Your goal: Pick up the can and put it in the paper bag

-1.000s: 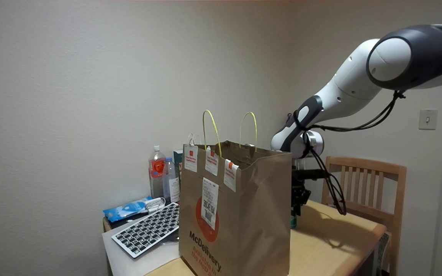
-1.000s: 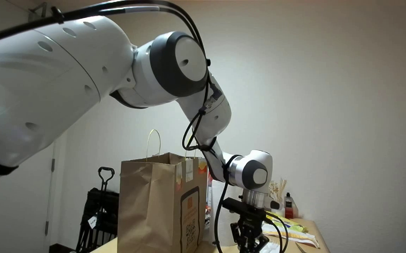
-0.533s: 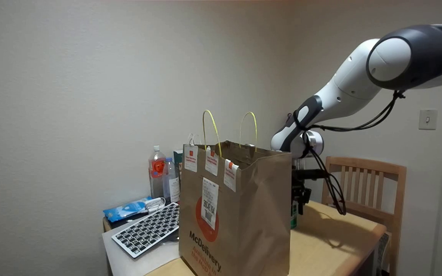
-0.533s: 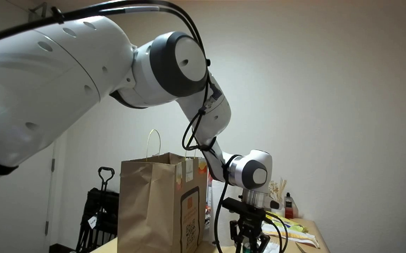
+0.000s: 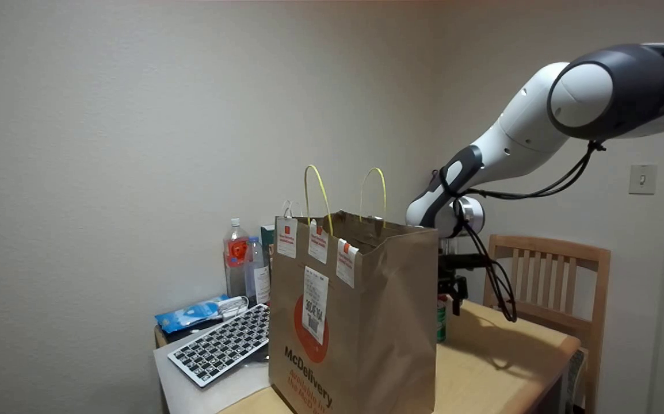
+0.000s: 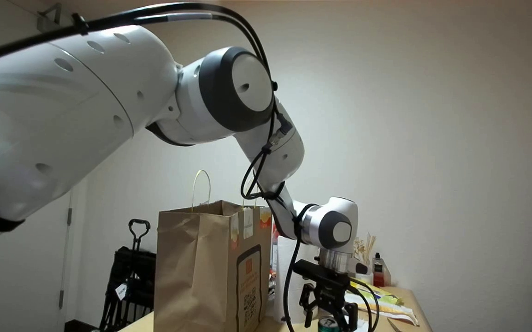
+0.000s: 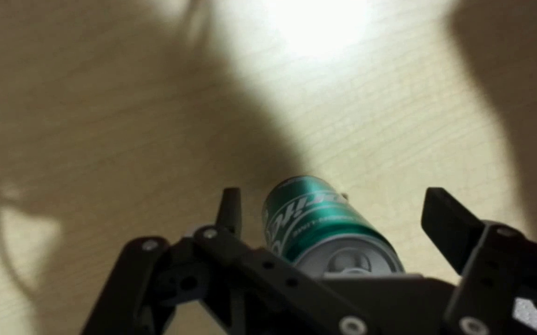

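Note:
Upright on the wooden table stands the green can point(image 7: 317, 223), its silver lid facing the camera in the wrist view. My gripper point(image 7: 333, 197) is open above and around it, one black finger on each side, with a visible gap between each finger and the can. An exterior view shows the can's top point(image 6: 328, 324) between the spread fingers. The can's green side point(image 5: 441, 322) peeks out beside the bag in an exterior view. The brown paper bag point(image 5: 398, 322) stands upright with its top open and its handles raised; its inside bottom is hidden.
Left of the bag lie a keyboard point(image 5: 222, 345) and a blue packet point(image 5: 191, 313), with clear bottles point(image 5: 235, 259) behind. A paper roll point(image 6: 293, 276) stands near the gripper. Yellow and white packages point(image 6: 381, 299) lie at the table's far side. A wooden chair point(image 5: 550, 247) stands behind.
The gripper's fingers have spread from shut to open, so more of the can shows between and below them. The upper arm links have dipped slightly. The bag has not moved.

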{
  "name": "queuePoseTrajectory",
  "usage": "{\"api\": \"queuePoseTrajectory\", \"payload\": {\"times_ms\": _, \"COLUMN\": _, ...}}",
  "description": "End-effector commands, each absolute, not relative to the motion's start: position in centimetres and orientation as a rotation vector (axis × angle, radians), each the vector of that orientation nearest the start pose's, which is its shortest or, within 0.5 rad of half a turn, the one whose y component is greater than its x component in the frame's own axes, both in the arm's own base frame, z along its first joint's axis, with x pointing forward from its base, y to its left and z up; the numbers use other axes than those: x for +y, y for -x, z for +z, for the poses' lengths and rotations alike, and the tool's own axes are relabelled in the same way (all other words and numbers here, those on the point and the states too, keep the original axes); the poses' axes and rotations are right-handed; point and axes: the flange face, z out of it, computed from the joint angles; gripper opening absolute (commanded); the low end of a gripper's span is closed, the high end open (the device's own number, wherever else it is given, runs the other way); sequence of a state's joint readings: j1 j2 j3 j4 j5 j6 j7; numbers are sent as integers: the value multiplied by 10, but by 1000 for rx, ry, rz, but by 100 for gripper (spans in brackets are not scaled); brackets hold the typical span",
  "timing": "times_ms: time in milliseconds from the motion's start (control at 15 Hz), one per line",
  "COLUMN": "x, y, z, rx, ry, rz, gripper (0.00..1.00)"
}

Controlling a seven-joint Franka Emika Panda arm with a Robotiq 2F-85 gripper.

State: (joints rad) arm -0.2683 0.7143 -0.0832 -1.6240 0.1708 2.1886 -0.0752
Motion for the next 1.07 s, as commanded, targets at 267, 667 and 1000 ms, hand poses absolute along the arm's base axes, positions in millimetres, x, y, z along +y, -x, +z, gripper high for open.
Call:
{"api": "queuePoseTrajectory", "payload": {"times_ms": 267, "x": -225, "y": -649, "z": 189, "rx": 554, "ry": 2985, "rz": 169, "gripper": 100}}
{"api": "queuePoseTrajectory", "payload": {"times_ms": 667, "x": -227, "y": -653, "z": 186, "rx": 527, "ry": 2988, "rz": 154, "gripper": 100}}
{"api": "queuePoseTrajectory", "payload": {"times_ms": 1000, "x": -229, "y": -655, "z": 189, "rx": 461, "ry": 2988, "rz": 125, "gripper": 54}}
